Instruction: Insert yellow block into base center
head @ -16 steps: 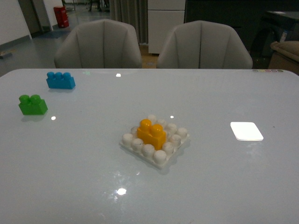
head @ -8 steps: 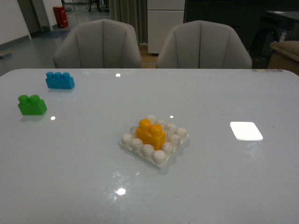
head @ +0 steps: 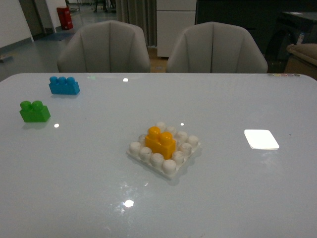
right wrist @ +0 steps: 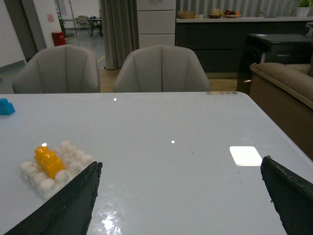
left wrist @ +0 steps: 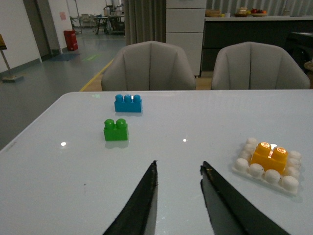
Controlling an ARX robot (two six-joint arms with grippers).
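Currently the table (head: 237, 198) spans the whole front view, its far edge running in front of two chairs (head: 104, 47). The base (head: 164, 148) lies near the table's middle, set diagonally, with the yellow block (head: 160, 141) seated upright on its centre studs, a ring of white studs around it. Neither gripper appears in the front view.

The left gripper (left wrist: 178, 178) shows only in the left wrist view — its two dark fingers (left wrist: 142, 205) are spread apart with bare table between them, holding nothing. The base and block lie well apart from these fingers, off to one side. The right gripper (right wrist: 181, 171) shows only in the right wrist view: its fingers (right wrist: 66, 203) stand wide apart at the frame's edges, also empty, with the base and block just beyond one finger.

The green brick (head: 34, 111) and blue brick (head: 64, 85) sit near the table's left side, close together but not touching. A flat white square (head: 261, 139) lies to the right of the base, well apart from it. Bare tabletop surrounds the base on all sides.
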